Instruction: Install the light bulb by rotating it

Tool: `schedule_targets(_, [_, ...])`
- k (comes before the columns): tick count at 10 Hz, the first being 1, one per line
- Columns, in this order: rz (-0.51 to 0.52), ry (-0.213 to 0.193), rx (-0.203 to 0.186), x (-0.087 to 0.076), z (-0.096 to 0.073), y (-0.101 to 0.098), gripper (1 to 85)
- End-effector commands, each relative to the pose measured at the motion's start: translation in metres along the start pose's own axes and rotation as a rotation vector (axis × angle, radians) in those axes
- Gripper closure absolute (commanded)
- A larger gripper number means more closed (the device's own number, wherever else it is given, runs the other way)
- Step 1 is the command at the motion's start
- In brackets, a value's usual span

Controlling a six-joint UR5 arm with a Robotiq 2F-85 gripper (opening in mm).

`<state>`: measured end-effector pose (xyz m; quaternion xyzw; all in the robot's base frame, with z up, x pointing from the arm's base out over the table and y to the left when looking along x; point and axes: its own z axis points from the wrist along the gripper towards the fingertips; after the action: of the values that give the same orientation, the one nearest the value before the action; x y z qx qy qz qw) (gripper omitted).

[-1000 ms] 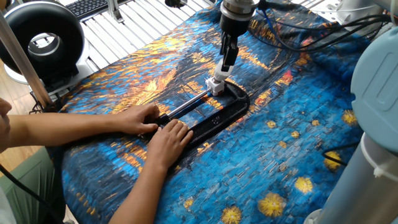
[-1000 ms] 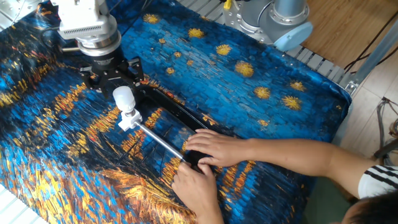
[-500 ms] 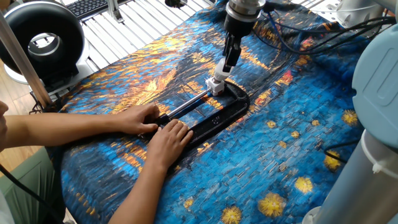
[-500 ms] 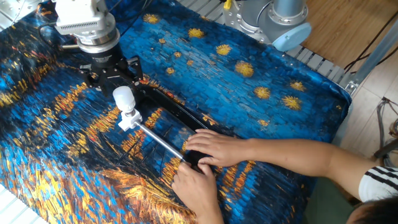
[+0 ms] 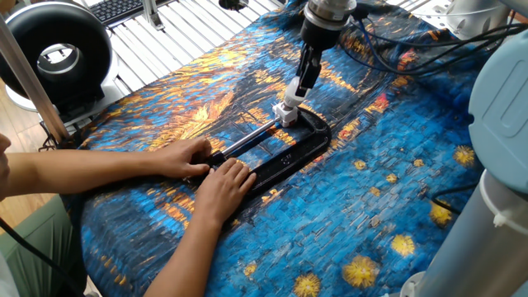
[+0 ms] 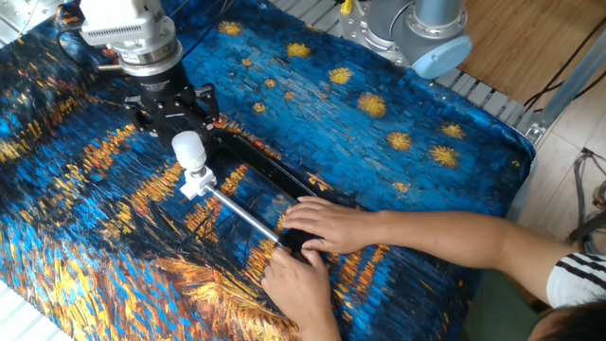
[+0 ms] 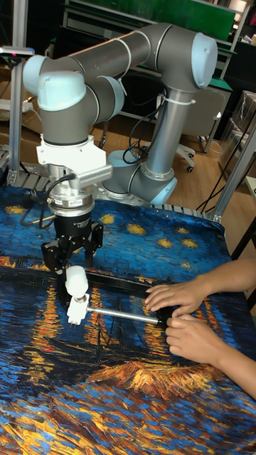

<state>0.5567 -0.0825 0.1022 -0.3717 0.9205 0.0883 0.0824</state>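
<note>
The tabletop (image 6: pixel 398 180) wears a painted cloth of deep blue swirls, yellow stars and orange-gold streaks. The light bulb (image 6: pixel 187 148) is matte white on a white socket block (image 6: pixel 196 182). The clamp (image 5: pixel 309 136) is black with a silver rod (image 7: pixel 124 315). The claw (image 7: pixel 69 254) is black; the arm (image 7: pixel 128 64) grey with pale blue caps.

One light bulb (image 6: pixel 187 148) stands in one small white socket block (image 6: pixel 197 180). One black clamp (image 5: pixel 280 157) lies on the bench, with one metal rod (image 6: pixel 243 219) running along it. One painted cloth (image 6: pixel 379 180) covers the bench. Two human hands press on the clamp, one (image 6: pixel 322 225) beside the other (image 6: pixel 295 277). One robot arm (image 7: pixel 107 64) carries one hand (image 7: pixel 70 264). One black ring-shaped lamp (image 5: pixel 54 54) stands off the cloth.
</note>
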Motion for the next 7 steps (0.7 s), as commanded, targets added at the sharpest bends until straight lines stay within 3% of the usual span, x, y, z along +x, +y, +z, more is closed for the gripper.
schedule_targets(1, [0.001, -0.044, 0.003, -0.0058, 0.0, -0.0028, 20.0])
schedule_targets(7, [0.033, -0.068, -0.011, -0.0036, 0.0029, -0.0004, 21.7])
